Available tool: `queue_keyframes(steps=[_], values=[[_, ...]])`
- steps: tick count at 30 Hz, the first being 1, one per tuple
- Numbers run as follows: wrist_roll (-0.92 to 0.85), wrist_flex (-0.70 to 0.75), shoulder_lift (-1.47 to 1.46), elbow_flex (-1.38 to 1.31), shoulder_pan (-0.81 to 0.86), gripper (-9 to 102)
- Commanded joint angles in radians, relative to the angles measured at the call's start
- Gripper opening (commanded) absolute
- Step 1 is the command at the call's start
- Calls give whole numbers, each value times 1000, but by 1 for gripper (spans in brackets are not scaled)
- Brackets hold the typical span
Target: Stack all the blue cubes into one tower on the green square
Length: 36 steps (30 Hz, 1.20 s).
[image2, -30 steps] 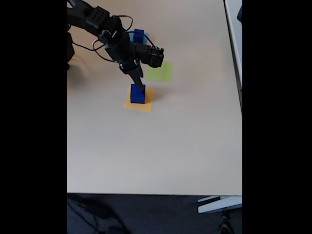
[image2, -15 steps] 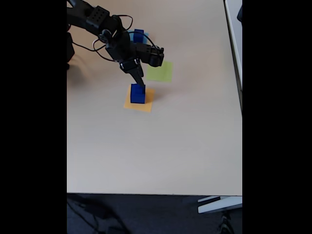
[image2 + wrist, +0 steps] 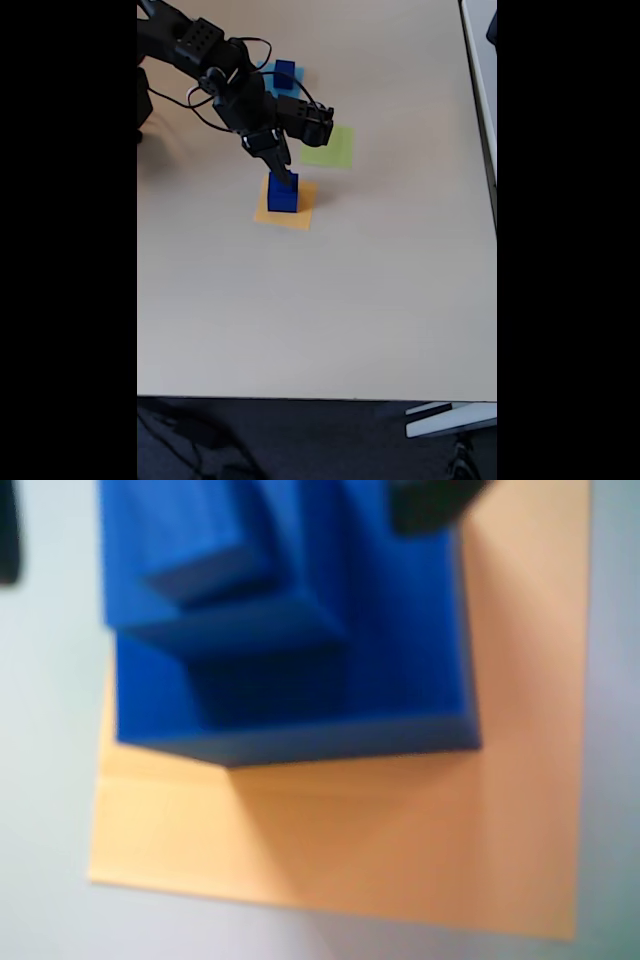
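Over the last second the gripper (image 3: 283,178) has settled at the top of the blue stack (image 3: 282,194) on the orange-yellow square (image 3: 286,205), grip state unclear, beside the bare green square (image 3: 328,148).

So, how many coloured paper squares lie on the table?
3: the orange square under the blue cube stack, the green square bare beside the arm, and a light-blue square partly hidden behind it.

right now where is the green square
In the fixed view the green square lies bare on the table, up and to the right of the orange square holding stacked blue cubes, right of the gripper.
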Motion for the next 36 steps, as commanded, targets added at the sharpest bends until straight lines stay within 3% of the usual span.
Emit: queue_keyframes(steps=[1,24,36], values=[[-5,-11,8,-32,5,18],[15,-18,12,-12,5,11],[18,-12,12,-9,17,2]])
